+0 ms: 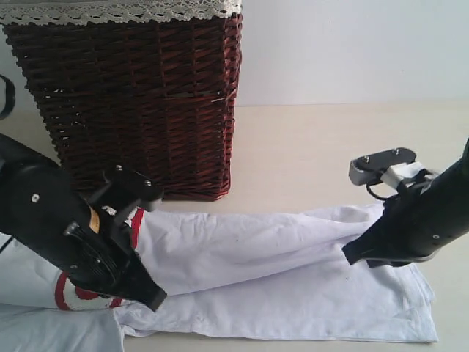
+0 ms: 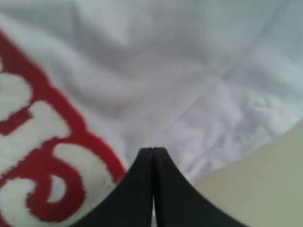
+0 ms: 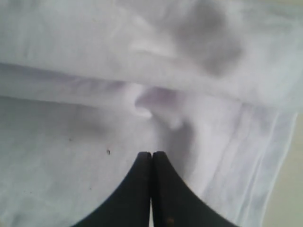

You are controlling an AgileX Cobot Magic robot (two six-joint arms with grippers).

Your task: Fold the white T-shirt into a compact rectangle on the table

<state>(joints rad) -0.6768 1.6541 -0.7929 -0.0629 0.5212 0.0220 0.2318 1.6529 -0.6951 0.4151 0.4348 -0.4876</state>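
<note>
The white T-shirt [image 1: 264, 279] lies across the beige table [image 1: 330, 154] as a long flat band, its red-outlined lettering [image 1: 73, 297] showing at the left end. My left gripper [image 1: 156, 298] is shut and empty, its tip low over the shirt beside the lettering [image 2: 42, 189]. In the left wrist view the white T-shirt [image 2: 180, 75] fills most of the picture behind the left gripper [image 2: 153, 150]. My right gripper [image 1: 352, 255] is shut and empty too, its tip over the shirt's right part. The right wrist view shows the right gripper [image 3: 151, 154] over a fold ridge in the white T-shirt [image 3: 71, 156].
A dark wicker basket [image 1: 139, 95] with white lace trim stands at the back left, close behind the shirt. Bare table [image 2: 265, 189] shows beside the shirt's hem, and the table's far right part is bare as well.
</note>
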